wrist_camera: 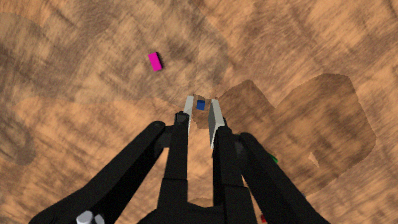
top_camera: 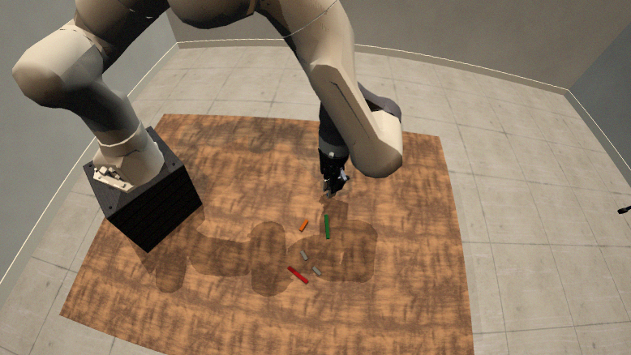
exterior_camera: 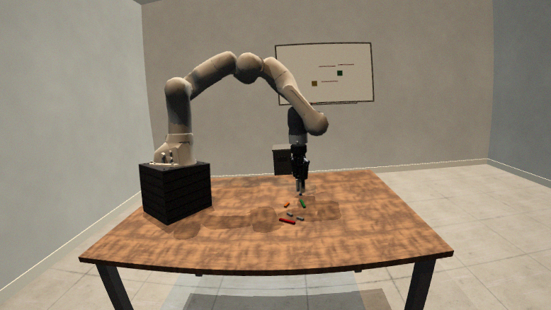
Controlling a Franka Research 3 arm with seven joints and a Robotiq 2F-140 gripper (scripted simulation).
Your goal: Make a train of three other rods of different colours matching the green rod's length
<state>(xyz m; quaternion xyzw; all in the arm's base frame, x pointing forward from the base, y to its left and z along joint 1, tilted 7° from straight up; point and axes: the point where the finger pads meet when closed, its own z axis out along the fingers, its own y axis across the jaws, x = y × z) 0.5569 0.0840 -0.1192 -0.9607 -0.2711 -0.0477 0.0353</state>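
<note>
The claw (wrist_camera: 202, 102) points straight down at the table (top_camera: 132, 286). Its two pale fingertips stand a narrow gap apart. They grip nothing: the small blue rod (wrist_camera: 201, 105) lies on the wood in that gap, with bare table showing on either side of it, so the pads are not pressed on it.

In the wrist view the magenta rod (wrist_camera: 155, 61) lies alone at about 10 o'clock from the claw, well apart from it. At 4 o'clock a sliver of green (wrist_camera: 273, 159) peeks past the black knuckle, and at 5 o'clock, at the frame's bottom edge, there is a speck of red (wrist_camera: 263, 218).

The top view shows what the wrist view nearly hides. From the claw (top_camera: 328, 194), the green rod (top_camera: 327, 226) lies near at 6 o'clock, running almost straight toward it. The orange rod (top_camera: 303, 225) sits at 7 o'clock, tilted, just beside the green one but not touching it. Farther out toward 6 to 7 o'clock come one grey rod (top_camera: 303, 254), a second grey rod (top_camera: 316, 271) and the red rod (top_camera: 297, 274), all apart from one another. Blue and magenta cannot be made out there; the arm covers that stretch.

The exterior view shows the claw (exterior_camera: 300, 190) hanging upright with its tips close to the table; whether they touch it cannot be told.
</note>
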